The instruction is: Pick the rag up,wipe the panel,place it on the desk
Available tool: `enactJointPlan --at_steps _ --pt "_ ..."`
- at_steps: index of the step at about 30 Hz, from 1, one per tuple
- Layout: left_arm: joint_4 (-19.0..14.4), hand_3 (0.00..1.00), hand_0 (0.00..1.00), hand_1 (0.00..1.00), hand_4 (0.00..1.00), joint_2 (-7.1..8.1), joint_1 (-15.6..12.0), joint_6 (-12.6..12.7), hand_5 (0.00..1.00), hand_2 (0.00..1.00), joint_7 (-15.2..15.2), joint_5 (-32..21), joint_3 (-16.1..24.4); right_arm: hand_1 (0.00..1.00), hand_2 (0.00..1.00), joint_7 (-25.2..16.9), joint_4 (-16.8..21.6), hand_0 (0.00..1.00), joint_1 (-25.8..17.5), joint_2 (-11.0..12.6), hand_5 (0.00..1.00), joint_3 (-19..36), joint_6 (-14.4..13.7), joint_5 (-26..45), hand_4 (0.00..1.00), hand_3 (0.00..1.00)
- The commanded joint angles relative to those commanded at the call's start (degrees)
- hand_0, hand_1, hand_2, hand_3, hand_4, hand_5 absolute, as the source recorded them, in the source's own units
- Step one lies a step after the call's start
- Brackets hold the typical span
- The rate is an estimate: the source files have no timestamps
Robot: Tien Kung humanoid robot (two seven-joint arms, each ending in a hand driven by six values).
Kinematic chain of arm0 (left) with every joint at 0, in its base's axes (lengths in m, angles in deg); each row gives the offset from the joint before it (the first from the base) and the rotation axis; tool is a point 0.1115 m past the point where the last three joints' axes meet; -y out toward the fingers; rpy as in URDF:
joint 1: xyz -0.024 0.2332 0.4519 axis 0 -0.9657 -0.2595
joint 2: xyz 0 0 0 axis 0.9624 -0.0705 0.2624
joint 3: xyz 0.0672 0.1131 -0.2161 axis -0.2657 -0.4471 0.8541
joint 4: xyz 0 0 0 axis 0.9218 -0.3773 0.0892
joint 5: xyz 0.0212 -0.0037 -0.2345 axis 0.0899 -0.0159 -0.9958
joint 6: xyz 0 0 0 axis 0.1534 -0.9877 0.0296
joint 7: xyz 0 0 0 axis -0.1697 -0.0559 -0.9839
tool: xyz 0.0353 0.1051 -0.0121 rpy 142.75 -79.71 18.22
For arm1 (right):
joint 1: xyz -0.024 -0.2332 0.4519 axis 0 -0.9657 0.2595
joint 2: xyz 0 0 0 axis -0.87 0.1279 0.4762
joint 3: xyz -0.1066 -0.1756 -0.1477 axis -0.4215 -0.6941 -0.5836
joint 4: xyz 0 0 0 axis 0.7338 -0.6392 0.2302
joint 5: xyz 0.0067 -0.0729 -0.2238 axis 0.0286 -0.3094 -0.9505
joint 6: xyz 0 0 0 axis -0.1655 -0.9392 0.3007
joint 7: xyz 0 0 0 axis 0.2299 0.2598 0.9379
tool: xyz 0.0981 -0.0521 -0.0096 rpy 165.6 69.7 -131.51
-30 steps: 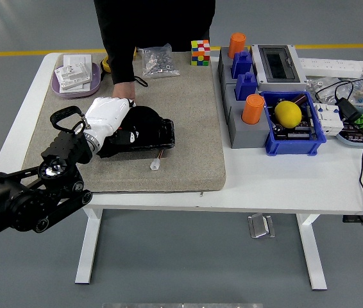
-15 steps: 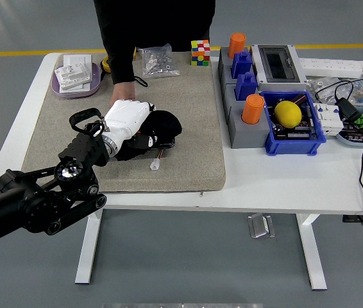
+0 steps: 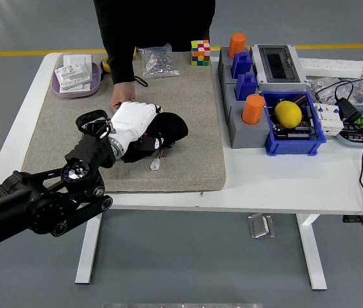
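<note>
Wiping | my left hand [image 3: 132, 119] presses the black rag [image 3: 165, 128] onto the panel [image 3: 144, 151], fingers curled over it | mat's [image 3: 188, 102] 9 o'clock side | pickup done, placing on desk left

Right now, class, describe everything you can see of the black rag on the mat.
The black rag is dark, soft-looking cloth, bunched into a rounded lump rather than spread flat. It lies over a black panel on the tan mat, left of centre. The robot's white left hand rests on its left part; whether the fingers grip it is unclear. A person's hand is just behind.
</note>
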Motion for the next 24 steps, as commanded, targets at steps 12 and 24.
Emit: enactJointPlan --at_steps 12,24 --pt "2.4 0.401 0.228 0.175 0.358 1.19 -2.1 0.2 0.002 0.496 -0.1 1.8 6.3 0.565 0.666 -0.1 0.0 0.723 -0.3 -0.2 0.417 -0.2 -0.1 0.4 0.998 0.577" --pt "4.0 0.399 0.228 0.174 0.359 3.69 -3.9 0.4 0.002 0.495 0.3 2.0 9.0 0.565 0.667 -0.2 0.0 0.723 -0.7 -0.4 0.418 0.7 -0.3 0.0 0.998 0.577"
